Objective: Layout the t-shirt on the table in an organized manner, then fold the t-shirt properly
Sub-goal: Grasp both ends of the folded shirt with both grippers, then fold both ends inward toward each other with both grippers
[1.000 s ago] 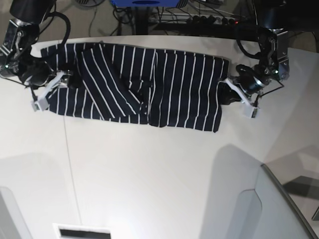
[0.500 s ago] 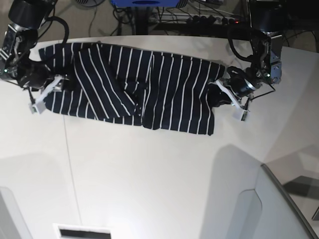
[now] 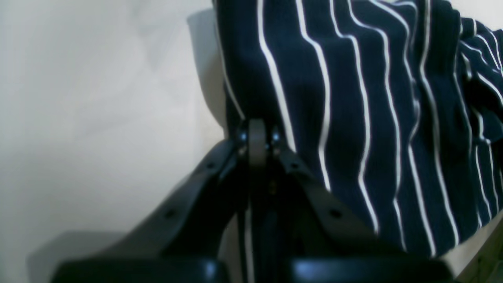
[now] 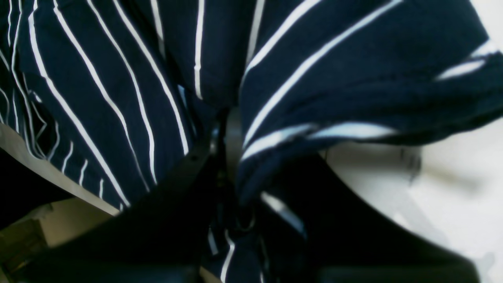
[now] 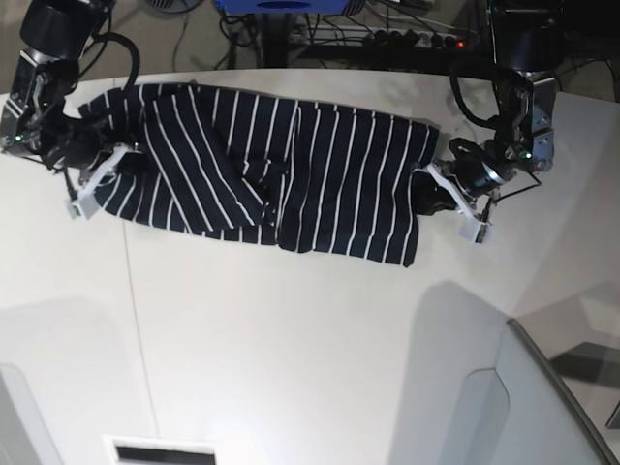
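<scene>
My right claw point(image 5: 108, 167), which stood spread wide over the cloth a second ago, is now clenched on the t-shirt point(image 5: 271, 170) at its left end, a fold of striped fabric bunched between the jaws in the right wrist view; my left claw point(image 5: 441, 191) stays clamped on the cloth at the shirt's right edge, and it has drawn that edge a little leftward, so the whole shirt has shifted left and sits slightly more gathered than before; the t-shirt lies stretched across the far part of the tabletop point(image 5: 291, 339), with an overlapping diagonal fold left of its middle and its far left corner close to the tabletop's curved far edge; the near half of the tabletop is bare white surface with a thin seam line point(image 5: 136, 329) running near to far on the left, giving wide room toward me; at the near right stands a pale grey panel point(image 5: 542, 407), well apart from the shirt; beyond the far edge hang dark cables point(image 5: 387, 39) and a blue object point(image 5: 281, 5), clear of both arms.
</scene>
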`<move>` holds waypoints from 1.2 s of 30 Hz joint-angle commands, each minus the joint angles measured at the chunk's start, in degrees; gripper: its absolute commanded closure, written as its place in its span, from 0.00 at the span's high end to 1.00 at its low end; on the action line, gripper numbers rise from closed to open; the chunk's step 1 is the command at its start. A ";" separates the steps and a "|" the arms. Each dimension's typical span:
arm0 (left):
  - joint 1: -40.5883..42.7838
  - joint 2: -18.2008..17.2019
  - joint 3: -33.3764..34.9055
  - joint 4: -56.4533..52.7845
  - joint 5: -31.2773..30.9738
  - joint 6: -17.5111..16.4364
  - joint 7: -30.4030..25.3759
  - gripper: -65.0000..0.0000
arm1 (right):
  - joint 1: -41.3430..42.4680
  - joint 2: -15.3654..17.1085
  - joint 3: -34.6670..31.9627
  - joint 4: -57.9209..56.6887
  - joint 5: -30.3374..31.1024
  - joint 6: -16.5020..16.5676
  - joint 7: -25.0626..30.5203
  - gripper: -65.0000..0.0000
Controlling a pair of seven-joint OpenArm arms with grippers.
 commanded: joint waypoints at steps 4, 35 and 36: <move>-1.70 0.35 3.49 -1.94 -0.63 -0.71 -1.12 0.00 | -0.18 0.43 -0.09 6.02 -0.67 0.06 -1.82 0.00; -4.87 8.87 20.63 1.05 -0.71 -0.71 -0.59 0.00 | 1.84 -8.89 -13.63 27.74 -0.67 0.06 -15.27 0.00; -4.87 8.87 20.63 1.05 -0.71 -0.71 -0.59 0.00 | 1.84 -9.24 -13.63 27.74 -0.67 0.06 -15.27 0.00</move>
